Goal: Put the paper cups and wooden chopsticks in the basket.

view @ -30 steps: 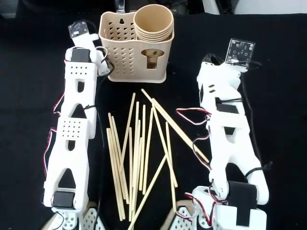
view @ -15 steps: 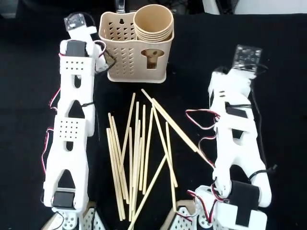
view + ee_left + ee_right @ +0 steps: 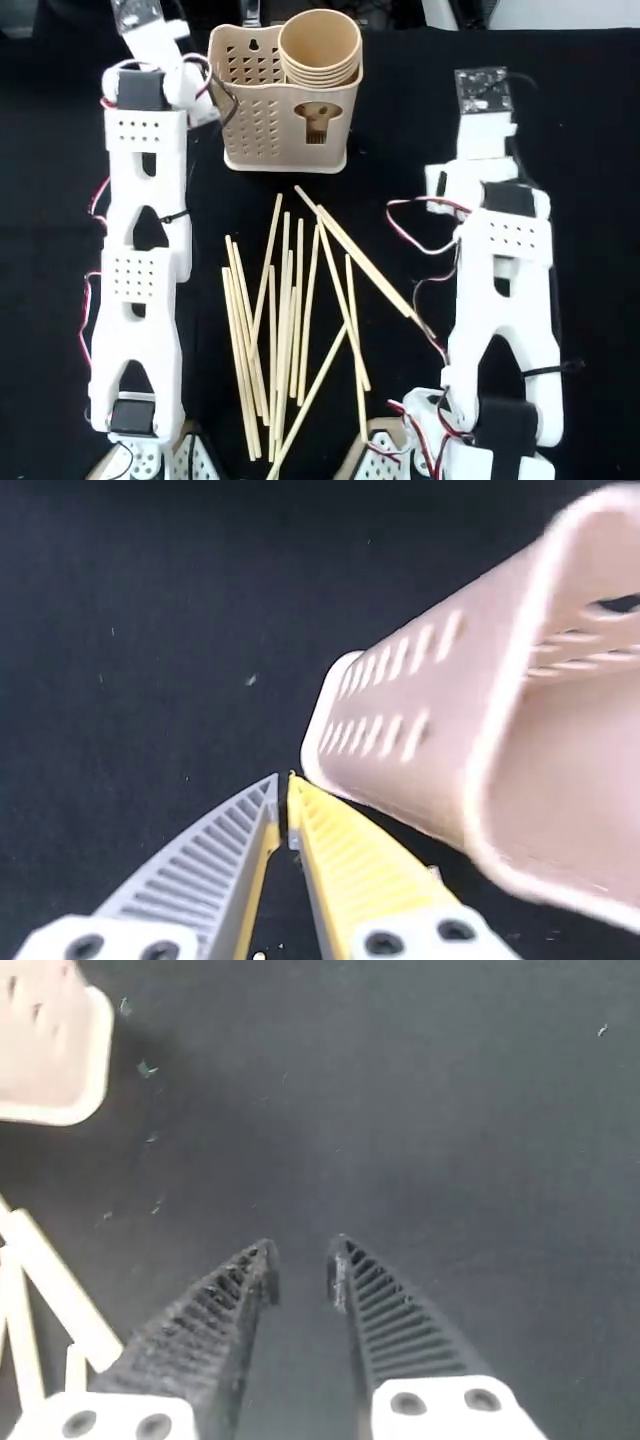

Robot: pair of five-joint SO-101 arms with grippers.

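With paper cups [image 3: 320, 48] nesting in the basket [image 3: 262, 130], wooden chopsticks [image 3: 285, 320] are waiting at its 6 o'clock, left gripper [image 3: 284, 780] pressed together empty, right gripper [image 3: 302, 1255] parted.

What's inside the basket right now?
A nested stack of paper cups fills one compartment of the basket. The other shows just its slotted wall; its floor is hidden. Anything under the cups is covered.
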